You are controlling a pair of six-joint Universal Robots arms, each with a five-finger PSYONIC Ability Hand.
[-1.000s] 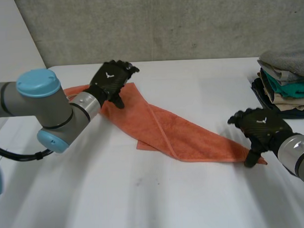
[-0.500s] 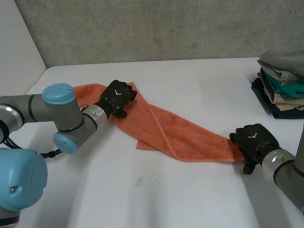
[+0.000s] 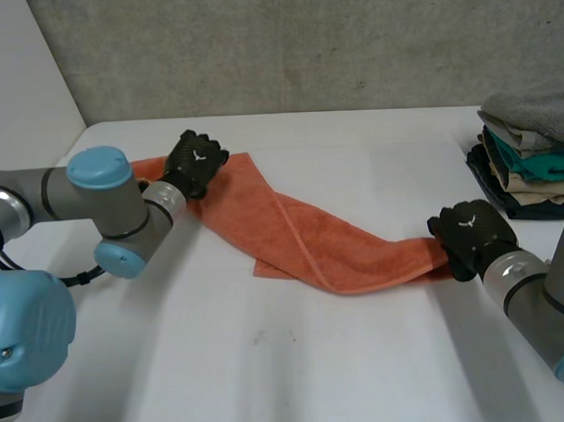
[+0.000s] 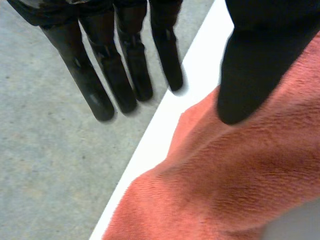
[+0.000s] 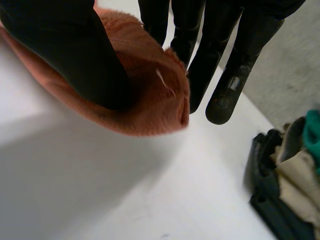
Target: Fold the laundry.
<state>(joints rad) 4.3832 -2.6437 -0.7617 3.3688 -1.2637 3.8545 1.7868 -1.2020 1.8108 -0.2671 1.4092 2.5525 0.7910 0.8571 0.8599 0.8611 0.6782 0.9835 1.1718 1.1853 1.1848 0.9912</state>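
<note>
- At the left of the white table (image 3: 269,360), you see the left arm (image 3: 87,204) reaching across to the far left end of the orange towel (image 3: 330,246).
- Your left hand (image 3: 195,160) sits on that end, near the table's back edge. Its wrist view shows the fingers (image 4: 125,75) straight and a little spread, pointing out past the table edge. The thumb (image 4: 255,65) lies over the cloth, so the hand is spread rather than gripping.
- From there the towel runs slantwise across the middle of the table, with one part folded over another.
- Your right hand (image 3: 468,234) has the towel's right end, lifted just off the table. The thumb (image 5: 75,55) presses the corner against the fingers (image 5: 225,75), so that hand is pinching the cloth.
- At the far right you have a pile of folded clothes (image 3: 530,156), apart from the towel.
</note>
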